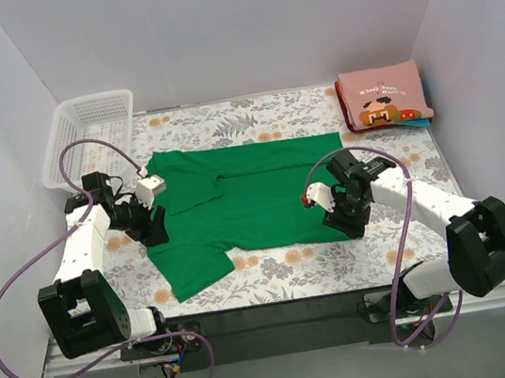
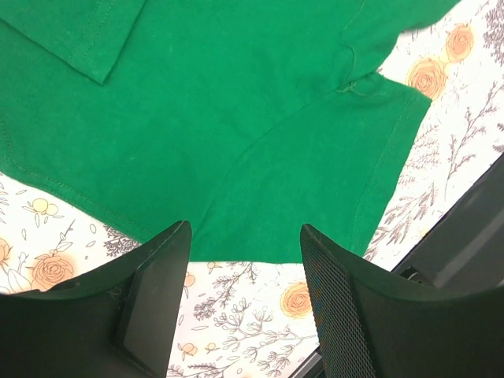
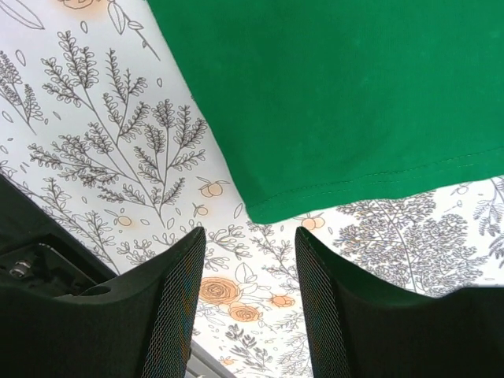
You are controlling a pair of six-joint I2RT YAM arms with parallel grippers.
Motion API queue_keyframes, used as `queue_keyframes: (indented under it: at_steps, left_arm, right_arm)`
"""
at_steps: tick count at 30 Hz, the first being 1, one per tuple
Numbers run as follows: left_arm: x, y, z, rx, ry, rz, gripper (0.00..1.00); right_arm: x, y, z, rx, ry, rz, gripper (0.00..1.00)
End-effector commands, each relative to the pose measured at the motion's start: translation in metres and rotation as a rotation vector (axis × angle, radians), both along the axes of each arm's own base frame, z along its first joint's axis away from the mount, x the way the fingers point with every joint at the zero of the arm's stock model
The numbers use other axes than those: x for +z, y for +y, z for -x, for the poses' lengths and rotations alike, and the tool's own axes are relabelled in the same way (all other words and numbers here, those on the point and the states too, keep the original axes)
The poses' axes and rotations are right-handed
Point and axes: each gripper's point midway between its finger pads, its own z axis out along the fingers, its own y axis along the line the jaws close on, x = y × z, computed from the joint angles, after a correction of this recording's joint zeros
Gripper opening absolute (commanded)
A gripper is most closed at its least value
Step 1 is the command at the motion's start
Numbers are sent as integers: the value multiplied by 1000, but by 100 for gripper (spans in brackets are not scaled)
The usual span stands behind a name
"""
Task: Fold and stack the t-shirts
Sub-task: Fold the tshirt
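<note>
The green t-shirt (image 1: 235, 196) lies spread on the floral table, its far sleeve folded in over the body. My left gripper (image 1: 152, 227) is open just off the shirt's left edge, by the near sleeve (image 2: 315, 173). My right gripper (image 1: 344, 218) is open above the shirt's near right corner (image 3: 264, 211), holding nothing. The dusty-pink t-shirt (image 1: 381, 96) with the pixel graphic lies folded at the far right on a teal one (image 1: 421, 123), of which only an edge shows.
A white mesh basket (image 1: 91, 127) stands at the far left corner. The table's dark front edge (image 1: 281, 313) runs near the arm bases. White walls close in the left, back and right.
</note>
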Motion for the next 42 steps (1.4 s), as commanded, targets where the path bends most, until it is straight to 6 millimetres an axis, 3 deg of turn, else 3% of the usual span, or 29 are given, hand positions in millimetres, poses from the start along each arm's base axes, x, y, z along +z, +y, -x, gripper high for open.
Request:
queue_keyframes:
  at_steps: [1, 14, 19, 21, 24, 30, 33, 34, 35, 39, 42]
  left_arm:
    - [6, 0, -2, -69, -97, -20, 56]
    - [-4, 2, 0, -54, -80, -33, 56]
    - [-17, 4, 17, -157, -134, -82, 55]
    - [-23, 3, 30, -205, -135, -86, 54]
    - [-29, 3, 35, -243, -151, -99, 53]
    - [-21, 3, 31, -270, -165, -99, 50]
    - [-19, 1, 29, -271, -167, -90, 50]
    - [-19, 1, 28, -268, -167, -87, 50]
    - [-18, 1, 27, -262, -167, -81, 50]
    - [-16, -1, 23, -258, -166, -68, 50]
    - [-18, 0, 22, -248, -162, -72, 51]
  right_arm:
    - [1, 0, -9, 10, -54, -2, 56]
    - [-47, -17, 10, -2, -35, 64, 43]
    - [-55, -31, 5, -15, -90, 130, 25]
    - [-54, -32, 4, -19, -100, 137, 13]
    - [-49, -34, 0, -23, -128, 143, 1]
    - [-13, -23, -11, -17, -192, 77, 1]
    - [-9, -18, -1, 12, -145, 45, 1]
    - [-8, -18, 1, 11, -132, 47, 31]
    - [-9, -14, 5, 20, -106, 27, 53]
    - [-10, -7, 3, 32, -92, 11, 52]
    - [-23, -6, 6, 39, -60, 17, 50]
